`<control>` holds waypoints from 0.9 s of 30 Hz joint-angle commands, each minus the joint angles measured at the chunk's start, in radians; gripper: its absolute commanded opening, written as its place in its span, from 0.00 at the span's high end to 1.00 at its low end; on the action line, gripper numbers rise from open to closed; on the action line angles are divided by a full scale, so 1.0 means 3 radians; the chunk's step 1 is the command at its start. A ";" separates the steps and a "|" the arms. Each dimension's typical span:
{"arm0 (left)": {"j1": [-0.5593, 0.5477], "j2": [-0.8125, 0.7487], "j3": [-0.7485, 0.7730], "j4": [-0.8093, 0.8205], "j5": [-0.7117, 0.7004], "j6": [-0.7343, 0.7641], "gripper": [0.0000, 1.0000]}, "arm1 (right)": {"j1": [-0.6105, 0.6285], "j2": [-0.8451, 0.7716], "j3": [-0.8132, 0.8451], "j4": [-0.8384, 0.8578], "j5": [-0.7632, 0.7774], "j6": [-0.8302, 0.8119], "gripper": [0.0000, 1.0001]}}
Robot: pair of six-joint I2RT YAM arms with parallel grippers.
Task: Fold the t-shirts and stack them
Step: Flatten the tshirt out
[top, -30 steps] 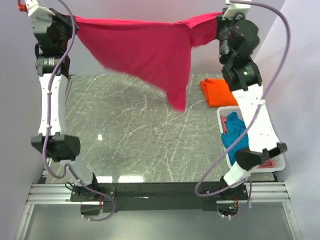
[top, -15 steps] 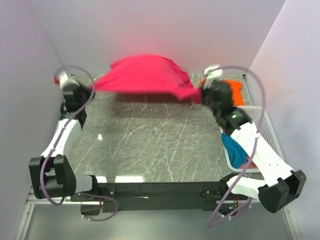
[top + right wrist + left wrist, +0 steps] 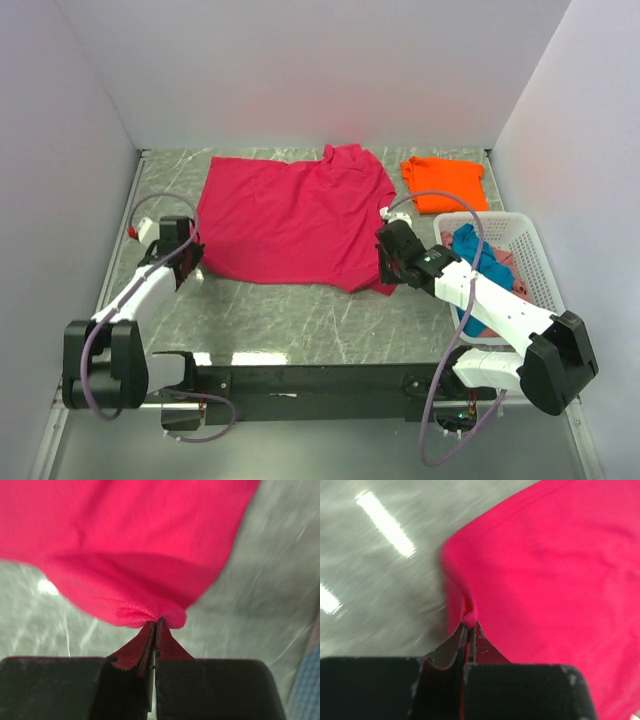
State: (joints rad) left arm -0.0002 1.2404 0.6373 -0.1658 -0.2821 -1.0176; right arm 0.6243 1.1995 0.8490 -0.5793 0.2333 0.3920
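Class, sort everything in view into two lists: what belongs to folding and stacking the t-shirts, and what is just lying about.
Belongs to the job:
crimson t-shirt, orange t-shirt, teal t-shirt, pink t-shirt, left gripper, right gripper

Just lying about:
white basket, marble table

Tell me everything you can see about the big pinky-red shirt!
The crimson t-shirt is soft, plain cloth. It is spread almost flat on the grey marbled table, with only shallow wrinkles. A stitched hem runs along its near edge. The left gripper is shut on its near left corner and the right gripper is shut on its near right corner, each bunching a small fold.
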 commanded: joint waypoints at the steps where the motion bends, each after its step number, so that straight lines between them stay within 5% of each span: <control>1: -0.0097 -0.0325 -0.0125 -0.0495 -0.0455 -0.0427 1.00 | 0.0041 -0.0087 -0.0140 -0.0201 -0.0256 0.0487 1.00; 12: -0.0102 -0.1168 -0.0334 -0.1788 -0.0716 -0.1067 0.99 | 0.0358 -0.0337 -0.0396 -0.0804 -0.0767 0.0923 1.00; 20: -0.0102 -0.1373 -0.0355 -0.2228 -0.0757 -0.1204 0.99 | 0.0792 -0.0404 -0.0498 -0.0958 -0.1222 0.1199 1.00; 27: -0.0102 -0.1471 -0.0386 -0.2117 -0.0716 -0.1133 0.99 | 0.0813 -0.0287 -0.0325 -0.1152 -0.0846 0.1153 1.00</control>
State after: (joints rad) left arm -0.0280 0.8146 0.5255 -0.8143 -0.4831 -1.3556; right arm 0.8680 1.1015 0.7025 -0.8692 -0.0914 0.7319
